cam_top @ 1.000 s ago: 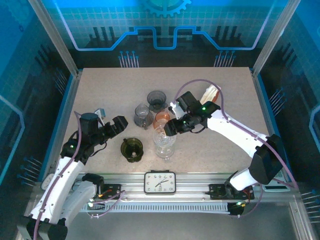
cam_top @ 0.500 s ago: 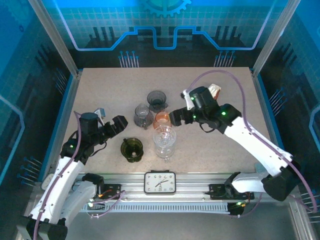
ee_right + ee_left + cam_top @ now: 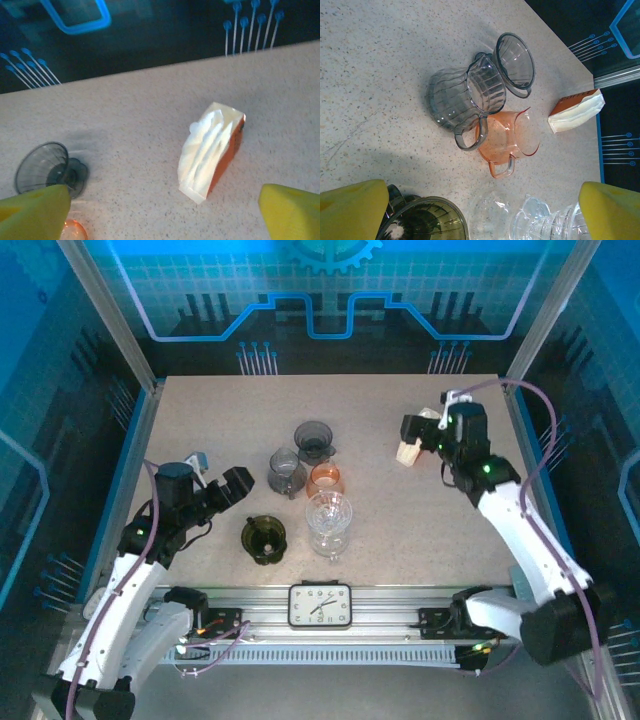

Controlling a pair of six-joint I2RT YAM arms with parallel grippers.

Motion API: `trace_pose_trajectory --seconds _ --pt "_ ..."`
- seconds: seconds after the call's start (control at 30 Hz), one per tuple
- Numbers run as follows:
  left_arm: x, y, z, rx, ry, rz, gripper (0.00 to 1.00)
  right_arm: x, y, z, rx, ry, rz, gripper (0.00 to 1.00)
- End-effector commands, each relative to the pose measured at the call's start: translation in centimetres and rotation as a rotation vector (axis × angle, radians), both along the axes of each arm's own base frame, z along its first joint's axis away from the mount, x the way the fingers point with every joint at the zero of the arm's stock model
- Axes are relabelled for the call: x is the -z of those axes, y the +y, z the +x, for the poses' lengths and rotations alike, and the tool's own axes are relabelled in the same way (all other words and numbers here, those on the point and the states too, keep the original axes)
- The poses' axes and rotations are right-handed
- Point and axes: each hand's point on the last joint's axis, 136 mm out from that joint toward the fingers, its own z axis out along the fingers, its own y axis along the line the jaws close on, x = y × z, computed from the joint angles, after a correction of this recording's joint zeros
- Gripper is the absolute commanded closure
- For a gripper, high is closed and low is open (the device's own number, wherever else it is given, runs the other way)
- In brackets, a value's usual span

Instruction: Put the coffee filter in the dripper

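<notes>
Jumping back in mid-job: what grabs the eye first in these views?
The orange pack of white coffee filters lies far right on the table, the open right gripper hovering above it. Mid-table sits a cluster of glassware: grey pitcher, grey dripper, orange pitcher, a clear glass vessel and a dark olive dripper.

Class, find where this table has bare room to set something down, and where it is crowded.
Bare: the table's far-left stretch behind the grey jug, and the near-right stretch beside the clear glass. Crowded: the central cluster of vessels.
</notes>
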Motion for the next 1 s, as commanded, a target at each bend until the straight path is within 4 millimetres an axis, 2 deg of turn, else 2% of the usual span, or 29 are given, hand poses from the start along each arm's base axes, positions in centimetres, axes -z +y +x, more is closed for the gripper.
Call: trace_pose_trajectory --seconds 0.0,0.1,0.17,0.27,0.43,0.6,0.77,0.97 --pt "-0.1 0.0 0.3 0.003 -0.014 0.013 0.01 3.1 -0.8 0.7 0.017 0.22 0.014 0.14" --pt "0.0 -0.2 0.4 0.011 -0.008 0.008 0.01 6.3 -1.9 2.1 0.066 0.356 0.032 0.26" --pt "0.1 -0.3 0.5 0.018 -0.003 0.005 0.01 7.5 -2.3 3.2 0.09 0.395 0.02 0.33" --pt "0.5 -0.3 0.5 0.02 0.004 0.007 0.01 8.5 -2.4 4.4 0.135 0.404 0.029 0.43" --pt "1.1 -0.4 0.5 0.026 0.008 0.01 0.01 10.3 -3.6 5.6 0.24 0.396 0.041 0.46" --pt "1.2 -0.5 0.6 0.041 0.013 0.024 0.01 10.5 -3.6 6.7 0.269 0.385 0.065 0.59" --pt "1.3 -0.5 0.7 0.046 0.007 0.025 0.01 10.5 -3.0 8.0 0.311 0.399 0.029 0.62" --pt "1.4 -0.8 0.8 0.055 0.006 0.015 0.01 11.3 -4.9 8.4 0.429 0.421 -0.003 0.57"
